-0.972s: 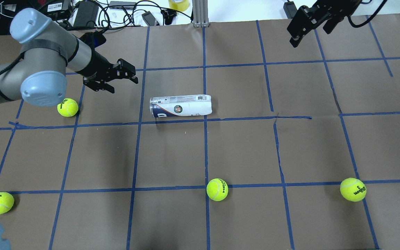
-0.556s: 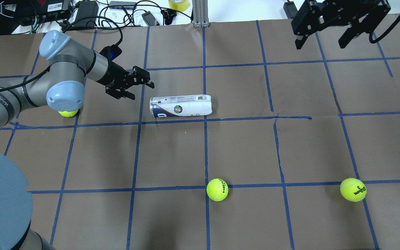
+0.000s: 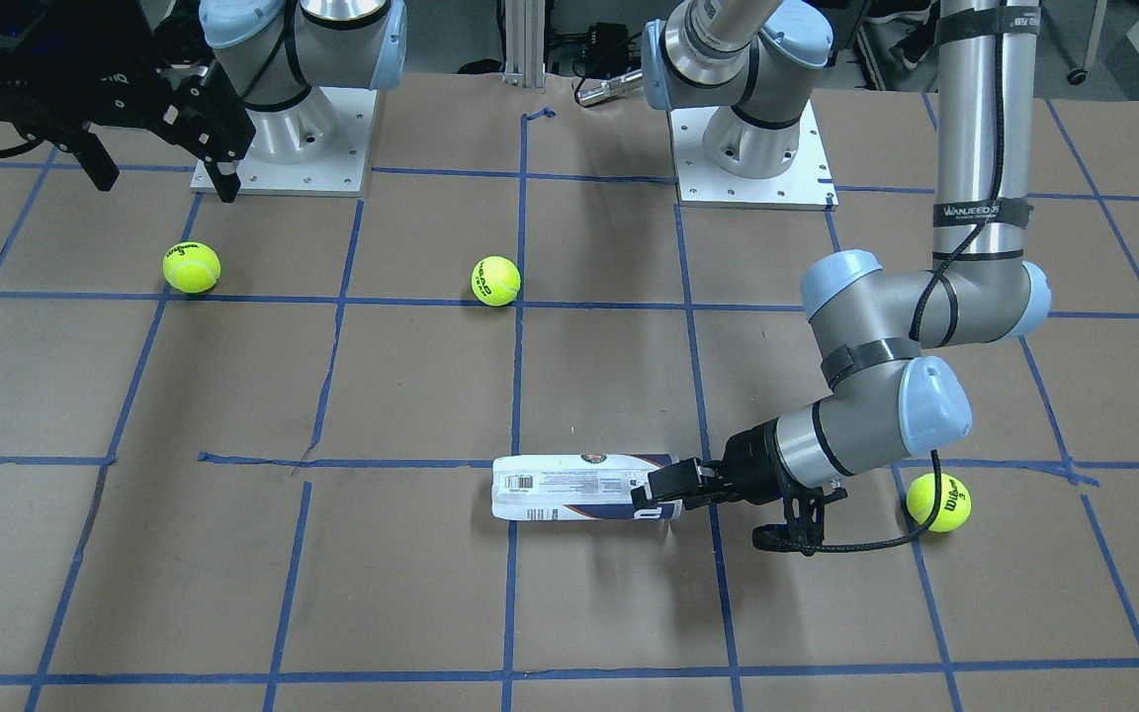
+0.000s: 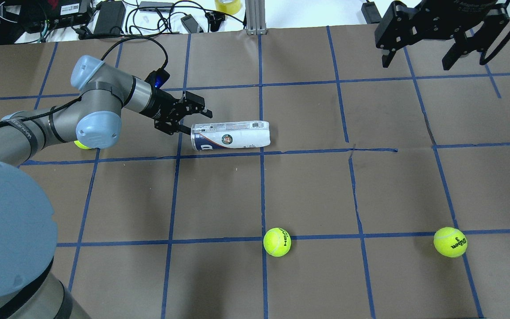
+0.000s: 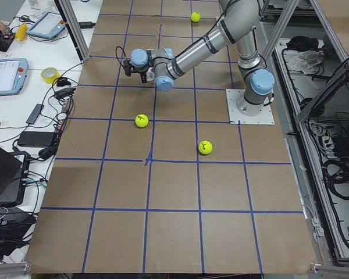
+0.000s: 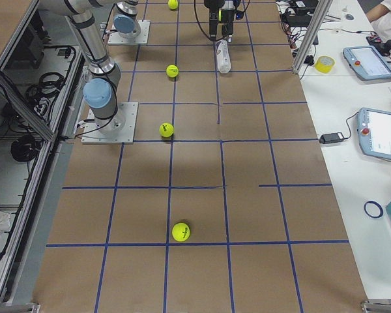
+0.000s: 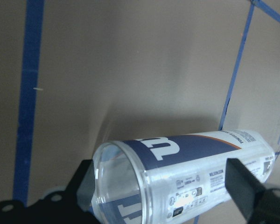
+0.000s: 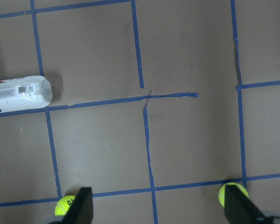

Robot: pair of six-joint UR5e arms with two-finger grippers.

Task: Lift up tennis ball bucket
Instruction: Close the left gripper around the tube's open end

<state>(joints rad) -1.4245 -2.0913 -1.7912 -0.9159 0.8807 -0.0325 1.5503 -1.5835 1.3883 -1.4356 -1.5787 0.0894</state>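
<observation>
Found the tennis ball bucket [image 4: 230,135] lying on its side near the middle of the desk [image 4: 308,195], open end between the spread fingers of the left hand [image 4: 192,120], apparently not yet pinched, though contact cannot be confirmed. Noted the right hand [image 4: 416,60] open, raised well apart. Judged as end of approach: calls next for closing across the rim, then lifting.

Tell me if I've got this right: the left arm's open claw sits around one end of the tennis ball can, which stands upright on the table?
Not quite: the tennis ball can lies on its side, not upright, as the overhead view shows. The left claw is indeed open around one end.
</observation>
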